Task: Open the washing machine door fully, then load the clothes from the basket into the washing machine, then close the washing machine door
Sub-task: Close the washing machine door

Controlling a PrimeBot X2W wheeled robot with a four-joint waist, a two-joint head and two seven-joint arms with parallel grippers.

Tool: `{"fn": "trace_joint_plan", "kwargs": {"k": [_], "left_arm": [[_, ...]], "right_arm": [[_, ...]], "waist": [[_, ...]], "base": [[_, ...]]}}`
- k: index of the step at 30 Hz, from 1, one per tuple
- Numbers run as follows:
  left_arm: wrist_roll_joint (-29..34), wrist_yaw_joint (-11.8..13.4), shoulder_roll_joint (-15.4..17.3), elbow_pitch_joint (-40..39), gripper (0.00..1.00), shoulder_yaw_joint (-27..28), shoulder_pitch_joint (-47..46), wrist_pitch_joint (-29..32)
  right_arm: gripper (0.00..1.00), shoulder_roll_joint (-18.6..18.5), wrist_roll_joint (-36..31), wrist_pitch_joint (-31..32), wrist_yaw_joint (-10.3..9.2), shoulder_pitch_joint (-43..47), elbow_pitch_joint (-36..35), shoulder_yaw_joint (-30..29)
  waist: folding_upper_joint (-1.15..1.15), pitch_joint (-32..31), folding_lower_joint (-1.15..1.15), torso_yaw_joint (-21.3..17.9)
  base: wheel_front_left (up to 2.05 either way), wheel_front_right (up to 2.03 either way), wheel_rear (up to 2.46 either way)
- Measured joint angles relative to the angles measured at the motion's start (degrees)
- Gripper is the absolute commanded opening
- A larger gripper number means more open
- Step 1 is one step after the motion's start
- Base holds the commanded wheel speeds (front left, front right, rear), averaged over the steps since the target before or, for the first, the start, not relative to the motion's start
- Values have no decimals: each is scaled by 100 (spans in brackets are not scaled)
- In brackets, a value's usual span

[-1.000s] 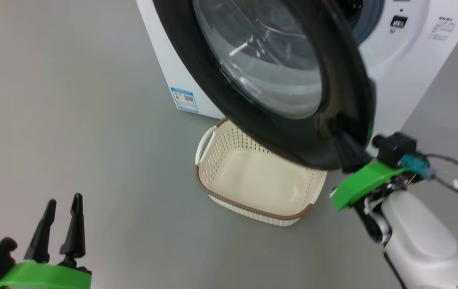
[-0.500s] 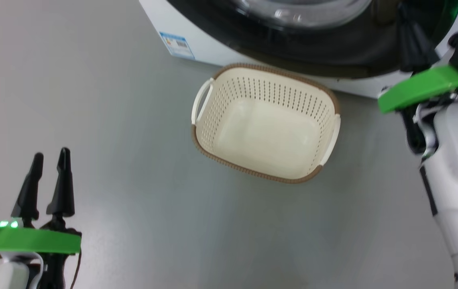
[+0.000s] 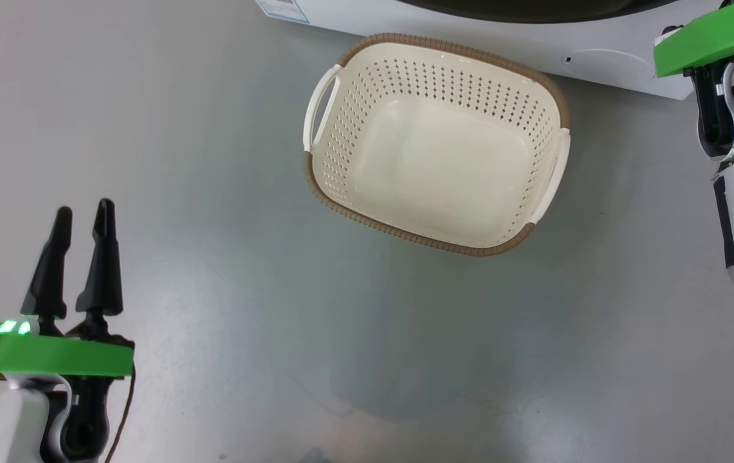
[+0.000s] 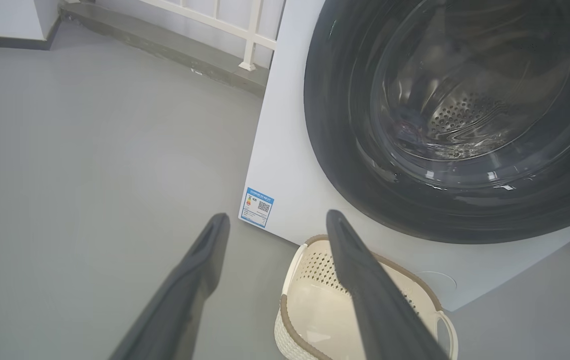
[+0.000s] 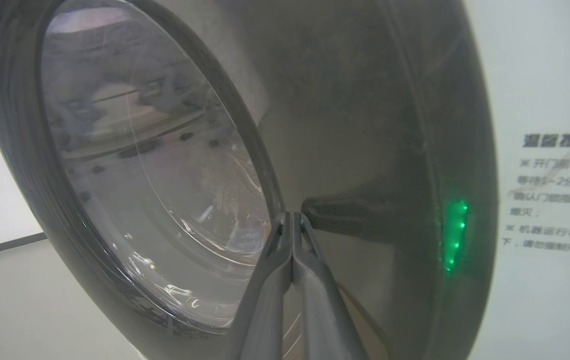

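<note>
Closing step, likely. Your right gripper (image 5: 292,216), fingers pinched together, against glossy black round door (image 5: 354,115); left gripper (image 3: 85,212), 8 o'clock, spread wide, empty. Next: push door fully shut.

Grey floor (image 3: 212,161) lay open across the frame's left and bottom; the basket (image 3: 354,128) and washing machine (image 3: 611,45) blocked the top.

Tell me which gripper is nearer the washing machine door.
Right. The right gripper, shut, has its tips at the washing machine door, beside its glass. The left gripper, open, hangs over the floor left of the basket, well clear.
</note>
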Motion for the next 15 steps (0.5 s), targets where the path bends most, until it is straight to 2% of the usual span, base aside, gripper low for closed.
{"fn": "trace_joint_plan", "kwargs": {"k": [15], "left_arm": [[2,0,12,32,100,-80,7,0]], "right_arm": [[0,99,-153,9,1,107,64,-157]], "waist": [[0,-298,0,-98]], "base": [[0,0,0]]}}
